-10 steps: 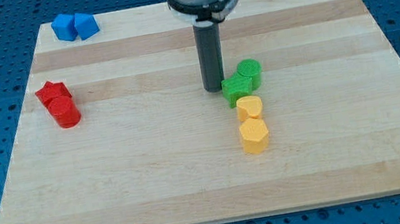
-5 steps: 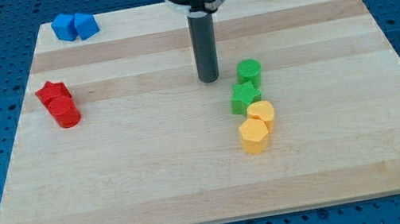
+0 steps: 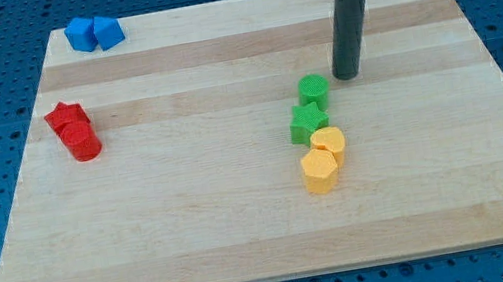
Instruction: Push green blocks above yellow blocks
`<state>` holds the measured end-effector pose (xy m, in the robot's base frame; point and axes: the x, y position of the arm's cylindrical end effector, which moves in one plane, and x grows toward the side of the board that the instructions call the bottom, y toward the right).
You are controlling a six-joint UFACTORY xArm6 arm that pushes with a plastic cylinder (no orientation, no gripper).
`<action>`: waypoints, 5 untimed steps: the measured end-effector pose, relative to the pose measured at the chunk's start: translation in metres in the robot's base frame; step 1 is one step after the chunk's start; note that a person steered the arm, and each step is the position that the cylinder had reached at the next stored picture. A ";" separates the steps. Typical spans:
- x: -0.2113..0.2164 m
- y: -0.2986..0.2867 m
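Our green cylinder (image 3: 313,90) and green star (image 3: 307,123) sit above both yellow blocks (image 3: 323,159), so we seem nearly done. Our tip (image 3: 347,75) stands just right of the cylinder; we have no gripper.

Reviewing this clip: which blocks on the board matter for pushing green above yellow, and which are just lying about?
In the job:
green cylinder block
green star block
two yellow blocks, touching, just below the greens
my tip, right of the green cylinder

Lying about:
two blue blocks
two red blocks

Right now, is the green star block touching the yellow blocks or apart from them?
Touching. The green star block sits against the upper yellow block, with no board visible between them.
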<state>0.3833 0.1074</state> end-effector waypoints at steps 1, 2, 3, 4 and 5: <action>0.000 -0.027; 0.007 -0.050; 0.013 -0.064; 0.006 -0.060; 0.000 -0.020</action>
